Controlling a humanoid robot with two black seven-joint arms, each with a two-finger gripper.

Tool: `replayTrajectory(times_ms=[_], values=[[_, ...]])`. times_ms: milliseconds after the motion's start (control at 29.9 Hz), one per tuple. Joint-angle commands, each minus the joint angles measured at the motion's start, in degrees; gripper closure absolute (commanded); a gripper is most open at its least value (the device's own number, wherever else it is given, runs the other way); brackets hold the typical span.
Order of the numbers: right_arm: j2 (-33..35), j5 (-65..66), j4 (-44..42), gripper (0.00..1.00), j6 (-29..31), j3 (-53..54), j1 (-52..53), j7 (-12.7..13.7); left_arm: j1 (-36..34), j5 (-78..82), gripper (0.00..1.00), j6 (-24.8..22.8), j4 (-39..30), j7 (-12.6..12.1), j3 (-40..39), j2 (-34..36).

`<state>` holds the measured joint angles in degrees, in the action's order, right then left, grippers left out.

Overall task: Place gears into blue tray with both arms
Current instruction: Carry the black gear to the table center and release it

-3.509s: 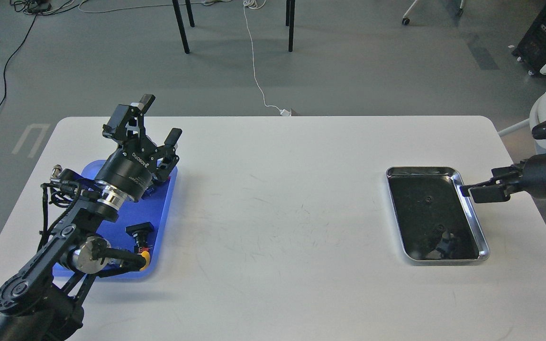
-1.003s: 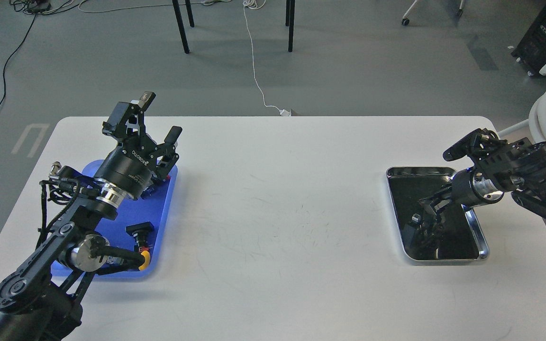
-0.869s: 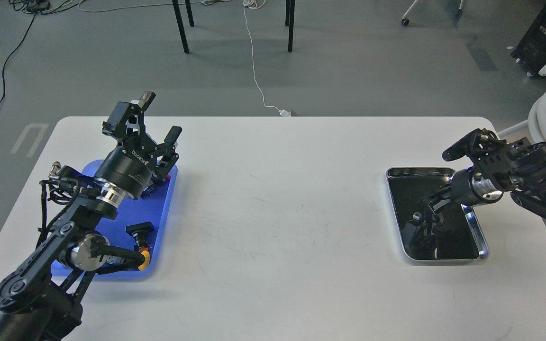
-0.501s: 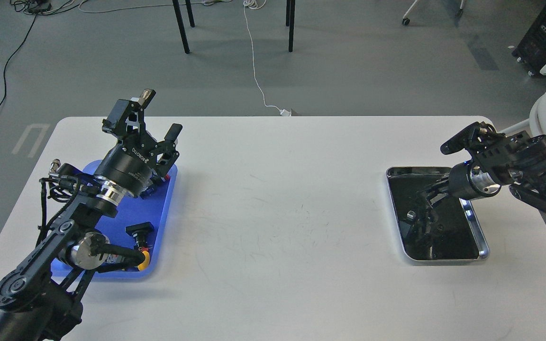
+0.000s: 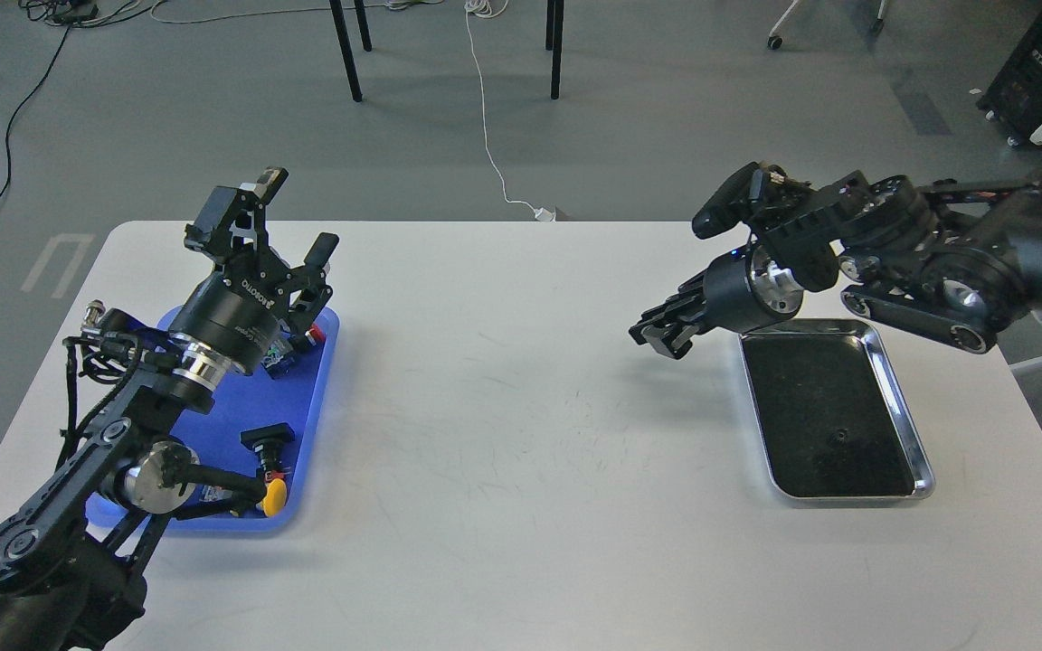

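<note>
- white surface (image 5: 521, 434), wide and mostly bare between the two trays.
- right arm (image 5: 928, 262), reaching in from the right and stretched leftward, raised over the surface just left of the silver-rimmed tray's far corner.
- left arm (image 5: 114, 434), rising from the near left corner and crossing over the blue tray.
- blue tray (image 5: 313, 398) at the left side of the surface, partly hidden under the left arm; destination for the gears.
- silver-rimmed tray (image 5: 923, 461) at the right, dark lining, with one small round gear (image 5: 839, 436) visible lying near its middle; any others too dark to pick out.
- left tool (image 5: 290, 212), held high above the blue tray's far end, fingers spread apart, nothing seen between them.
- right tool (image 5: 661, 336), pointing down and left, clear of the silver-rimmed tray; fingers seen dark and close together, so impossible to tell whether closed, or whether a gear is pinched there.
- push-button switches in the blue tray: a black-capped one (image 5: 268, 438), a yellow-capped one (image 5: 275, 495), a red one (image 5: 314, 336) near the left tool's wrist.
- step in hand, as a judgement: carry phase, right arm on its way from the source tray toward the blue one.
- next move likely calls for a long traverse across the bare middle, or a handover to the waiting open left tool, with care to keep so small a part from slipping.
</note>
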<state>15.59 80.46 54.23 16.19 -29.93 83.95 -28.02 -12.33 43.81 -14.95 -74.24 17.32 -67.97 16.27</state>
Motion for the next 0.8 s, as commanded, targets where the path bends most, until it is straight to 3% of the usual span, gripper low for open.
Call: replayTrajectory(times_ms=[0,301,769], values=[[-5.91,-3.11,-0.44,0.81,-0.8,-1.35,-0.1,0.02,0.38,-0.31,0.02,-0.16,-0.91,0.17,-0.5,1.04],[-13.65,-5.31,-3.6,0.81,-9.41,-6.53,-3.35,0.02,1.17,-0.31,0.02,-0.07,-1.0,0.26,-0.67,1.39],[-14.71,-5.23,-5.71,0.79,-13.81,-8.74,-8.19,0.02,1.61,-0.31,0.02,0.01,-1.44,0.26,-0.67,1.74]])
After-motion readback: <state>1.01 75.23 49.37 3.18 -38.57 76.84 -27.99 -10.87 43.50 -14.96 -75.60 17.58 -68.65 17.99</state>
